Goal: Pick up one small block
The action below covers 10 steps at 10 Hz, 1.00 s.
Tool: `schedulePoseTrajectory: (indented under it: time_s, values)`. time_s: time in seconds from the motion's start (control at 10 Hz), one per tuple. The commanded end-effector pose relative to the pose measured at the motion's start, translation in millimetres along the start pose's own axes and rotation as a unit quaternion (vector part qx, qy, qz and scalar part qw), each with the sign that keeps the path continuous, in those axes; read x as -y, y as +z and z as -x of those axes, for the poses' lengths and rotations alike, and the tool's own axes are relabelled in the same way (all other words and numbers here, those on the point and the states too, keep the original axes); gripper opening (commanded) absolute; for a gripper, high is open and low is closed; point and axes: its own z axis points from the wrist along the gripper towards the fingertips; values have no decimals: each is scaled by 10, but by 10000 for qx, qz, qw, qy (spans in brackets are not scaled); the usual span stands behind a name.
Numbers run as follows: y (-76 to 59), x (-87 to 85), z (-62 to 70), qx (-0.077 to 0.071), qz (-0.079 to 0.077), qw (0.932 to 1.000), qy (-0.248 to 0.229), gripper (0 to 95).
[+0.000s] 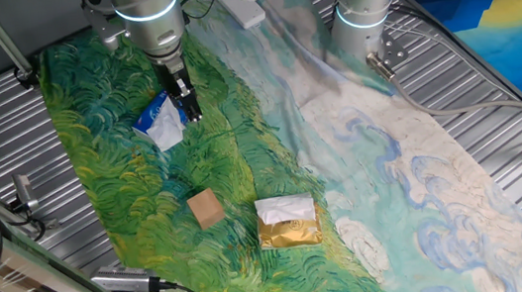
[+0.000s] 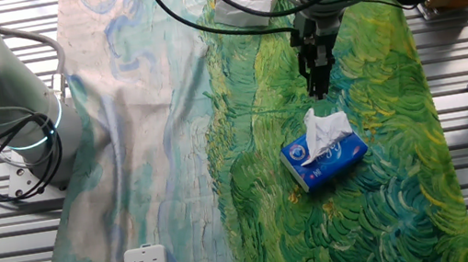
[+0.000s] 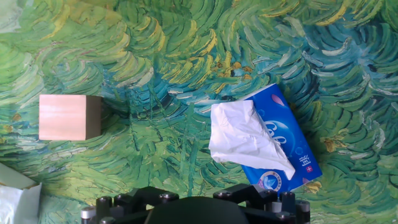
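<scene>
The worktop is ribbed metal, draped with a painted cloth whose green half carries everything that matters. The arm hangs over the far part of that green area, its claw pointing down above the cloth, grasping nothing. The fingers look close together in both fixed views, but the claw is fully open.

Just left of the claw lies the tissue pack, blue with white paper spilling out. Nearer the front, well apart from the claw, sits the foil packet, and just left of it the block, flat on the cloth and touching nothing. In the hand view the block shows at the left edge, well off centre.

The step in hand looks like the approach. To do it well, the claw should travel toward the near side until the block is centred in the hand view, staying clear of the tissue. It should stay spread wider than the block, align its fingers with two opposite flat faces, then descend straight. The foil packet leaves room on that side.
</scene>
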Motion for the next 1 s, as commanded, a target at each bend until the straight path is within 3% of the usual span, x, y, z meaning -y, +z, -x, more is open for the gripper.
schedulePoseTrajectory:
  time_s: [0.1, 0.2, 0.4, 1.0]
  values:
    - [-1, 1, -2, -2, -1, 10000, 0, 950]
    - [-2, 0, -2, -180, 12, 9902, -1386, 0]
    - [-26, -7, -6, -230, -69, 9900, -1389, 0]
    - [-29, -8, -7, -262, -53, 9894, -1425, 0]
